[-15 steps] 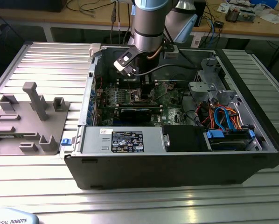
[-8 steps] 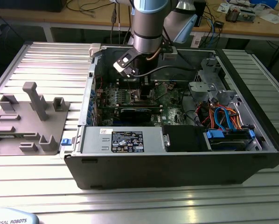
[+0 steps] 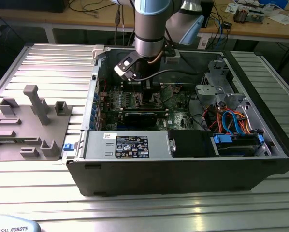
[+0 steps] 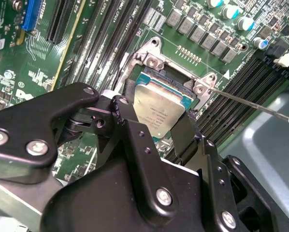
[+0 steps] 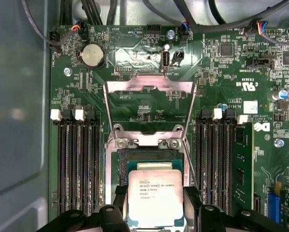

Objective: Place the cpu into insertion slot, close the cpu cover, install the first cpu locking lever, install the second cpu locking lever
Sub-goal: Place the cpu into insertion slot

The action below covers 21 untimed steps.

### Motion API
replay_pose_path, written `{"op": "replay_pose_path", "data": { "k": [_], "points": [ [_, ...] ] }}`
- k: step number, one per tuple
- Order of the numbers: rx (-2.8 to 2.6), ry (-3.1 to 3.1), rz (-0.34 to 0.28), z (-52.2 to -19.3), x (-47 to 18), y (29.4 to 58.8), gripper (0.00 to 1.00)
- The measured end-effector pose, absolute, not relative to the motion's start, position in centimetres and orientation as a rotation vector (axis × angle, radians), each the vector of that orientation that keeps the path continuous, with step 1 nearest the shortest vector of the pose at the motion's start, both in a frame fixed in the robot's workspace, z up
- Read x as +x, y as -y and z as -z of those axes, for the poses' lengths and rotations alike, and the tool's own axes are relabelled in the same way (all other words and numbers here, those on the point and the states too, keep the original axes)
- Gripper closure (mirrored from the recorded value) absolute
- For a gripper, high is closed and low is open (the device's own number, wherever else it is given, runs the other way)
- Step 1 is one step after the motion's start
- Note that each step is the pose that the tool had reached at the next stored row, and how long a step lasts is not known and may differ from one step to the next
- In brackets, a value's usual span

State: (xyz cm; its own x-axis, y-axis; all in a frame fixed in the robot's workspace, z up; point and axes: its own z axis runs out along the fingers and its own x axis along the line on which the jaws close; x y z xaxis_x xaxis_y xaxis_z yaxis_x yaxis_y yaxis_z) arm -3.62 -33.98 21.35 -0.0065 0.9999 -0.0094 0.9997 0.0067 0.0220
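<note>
The arm (image 3: 149, 29) is reaching straight down in the exterior view, with its wrist (image 3: 131, 67) hanging low. In the first wrist view the gripper (image 5: 156, 205) is pinching the cpu (image 5: 155, 191) between its two black fingers (image 5: 193, 200), one pressing against each opposite edge, metal top facing the camera.
</note>
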Motion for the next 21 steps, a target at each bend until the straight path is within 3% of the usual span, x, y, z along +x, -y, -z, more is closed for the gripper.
{"op": "replay_pose_path", "data": {
  "k": [21],
  "points": [
    [2.213, -2.198, -0.014, -20.46, -4.18, 33.9, 0.46]
  ]
}}
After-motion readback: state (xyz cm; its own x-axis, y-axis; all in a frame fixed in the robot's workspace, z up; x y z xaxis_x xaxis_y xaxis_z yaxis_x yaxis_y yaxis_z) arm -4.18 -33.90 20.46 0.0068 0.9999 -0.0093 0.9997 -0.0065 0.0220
